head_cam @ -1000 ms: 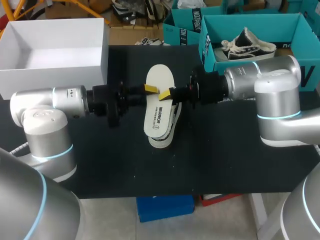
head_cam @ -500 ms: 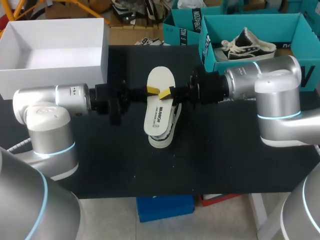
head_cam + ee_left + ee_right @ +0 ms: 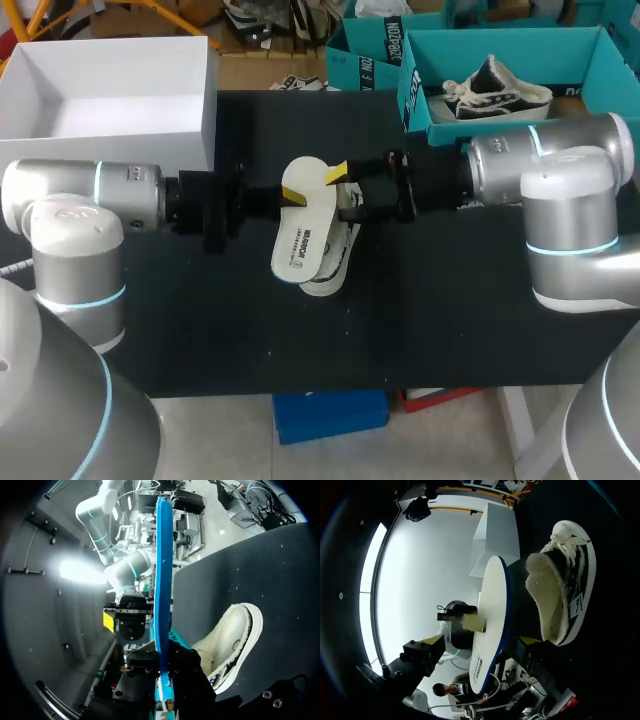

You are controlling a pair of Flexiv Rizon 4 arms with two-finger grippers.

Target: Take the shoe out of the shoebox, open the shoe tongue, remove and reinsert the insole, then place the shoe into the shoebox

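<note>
The white insole point(image 3: 303, 228) hangs above the black-and-white shoe point(image 3: 338, 262), which lies on the black table. My left gripper point(image 3: 292, 197) is shut on the insole's left edge. In the left wrist view the insole point(image 3: 161, 580) shows edge-on, blue underneath, clamped between the fingers point(image 3: 163, 700), with the shoe point(image 3: 231, 644) on the table beside it. My right gripper point(image 3: 341, 190) stands open at the insole's right edge. In the right wrist view the insole point(image 3: 492, 625) stands between its spread fingers point(image 3: 434, 640) without a grip, and the shoe point(image 3: 566, 594) lies beside it.
The white shoebox point(image 3: 100, 155) stands open at the back left. A teal box point(image 3: 500, 112) at the back right holds another shoe point(image 3: 497, 90). Bare black table lies in front of the shoe.
My right gripper has opened, let go of the insole and drawn back to the right. My left gripper closed on the insole and carried it slightly left and toward the front.
</note>
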